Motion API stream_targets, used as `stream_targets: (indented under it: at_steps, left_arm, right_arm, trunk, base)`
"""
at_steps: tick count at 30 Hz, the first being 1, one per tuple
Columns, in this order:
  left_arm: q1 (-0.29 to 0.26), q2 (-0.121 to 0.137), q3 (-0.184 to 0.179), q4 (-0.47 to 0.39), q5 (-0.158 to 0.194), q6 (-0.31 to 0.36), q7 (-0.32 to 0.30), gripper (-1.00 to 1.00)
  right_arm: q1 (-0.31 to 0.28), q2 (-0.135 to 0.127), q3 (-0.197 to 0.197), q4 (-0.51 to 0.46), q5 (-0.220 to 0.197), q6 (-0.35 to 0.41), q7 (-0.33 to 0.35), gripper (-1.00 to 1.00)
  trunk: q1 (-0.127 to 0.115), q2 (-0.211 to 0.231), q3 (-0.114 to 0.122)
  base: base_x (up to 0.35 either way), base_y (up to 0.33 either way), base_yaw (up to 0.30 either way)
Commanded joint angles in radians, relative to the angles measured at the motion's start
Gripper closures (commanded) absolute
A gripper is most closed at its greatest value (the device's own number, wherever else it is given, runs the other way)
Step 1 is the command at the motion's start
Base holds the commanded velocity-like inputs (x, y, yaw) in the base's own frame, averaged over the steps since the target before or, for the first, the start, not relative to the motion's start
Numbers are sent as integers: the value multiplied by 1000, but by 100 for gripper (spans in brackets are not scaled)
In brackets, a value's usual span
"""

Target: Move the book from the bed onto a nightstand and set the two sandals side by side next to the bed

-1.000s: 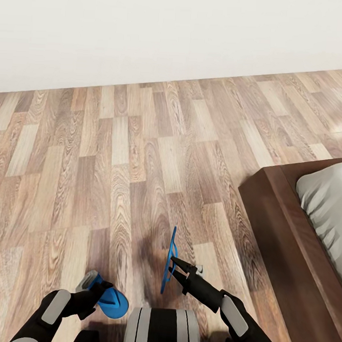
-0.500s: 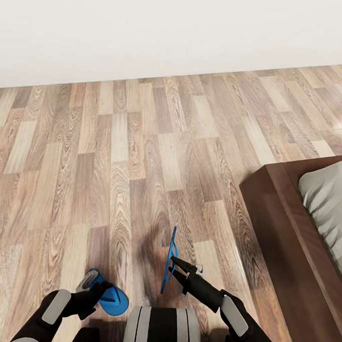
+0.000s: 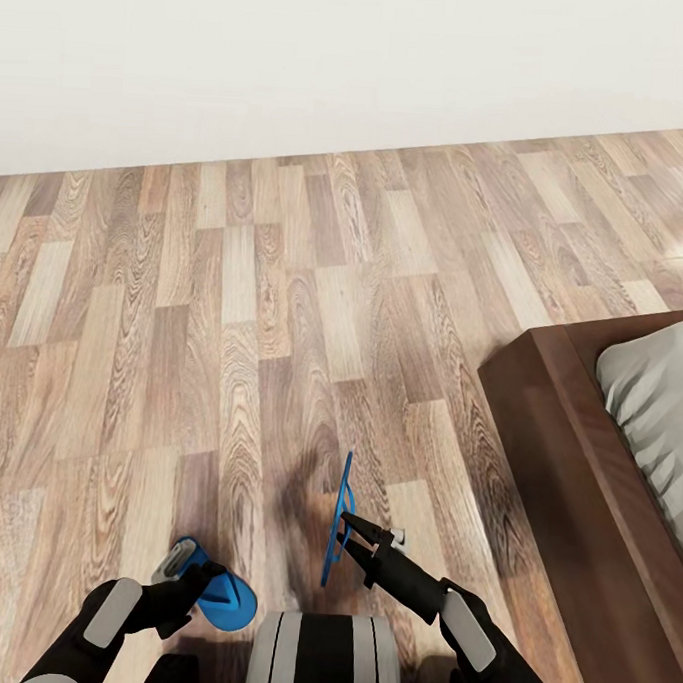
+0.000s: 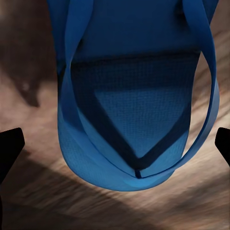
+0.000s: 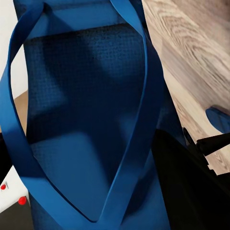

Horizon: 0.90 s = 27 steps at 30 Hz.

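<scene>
I hold one bright-blue sandal in my right gripper, low in front of my base. My left gripper (image 3: 201, 579) is open above a sandal (image 3: 226, 604) that lies flat on the wood floor. In the left wrist view this sandal (image 4: 139, 96) has its straps up and dark fingertips (image 4: 9, 143) on either side. My right gripper (image 3: 356, 538) is shut on the other sandal (image 3: 339, 517), which stands on its edge; its sole (image 5: 81, 120) is close to the right wrist camera. The bed (image 3: 565, 463) stands to the right. The book and nightstands are out of view.
The bed's dark wooden frame runs along the right, with a corner of pale mattress (image 3: 654, 398) inside it. Light-brown plank floor (image 3: 232, 326) stretches ahead to a white wall (image 3: 346, 61).
The head view shifted a little between one second and half a second ago, then held still. The right gripper keeps its sandal in the same pose.
</scene>
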Motion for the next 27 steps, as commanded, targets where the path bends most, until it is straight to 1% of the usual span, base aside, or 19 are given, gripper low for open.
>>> stream_targets:
  at_steps: [1, 5, 12, 25, 27]
  left_arm:
    - [0, 0, 2, -1, 10, 5, 8, -100]
    - [0, 0, 2, -1, 10, 5, 8, -100]
    - [0, 0, 2, -1, 10, 5, 8, -100]
    - [0, 0, 3, -1, 10, 5, 8, -100]
    - [0, 0, 3, -1, 10, 5, 8, -100]
  right_arm:
    - [0, 0, 2, 0, -8, 8, -1, 100]
    - [0, 0, 2, 0, -8, 8, -1, 100]
    - [0, 0, 2, 0, -8, 8, -1, 100]
    - [0, 0, 2, 0, -8, 8, -1, 100]
    - [0, 0, 2, 0, -8, 8, -1, 100]
  trunk:
    - [0, 0, 0]
    - [0, 0, 0]
    - [0, 0, 0]
    - [0, 0, 0]
    - [1, -1, -8]
  base:
    - [0, 0, 0]
    - [0, -4, 0]
    - [0, -141, 0]
    - [0, -9, 0]
    - [0, 0, 0]
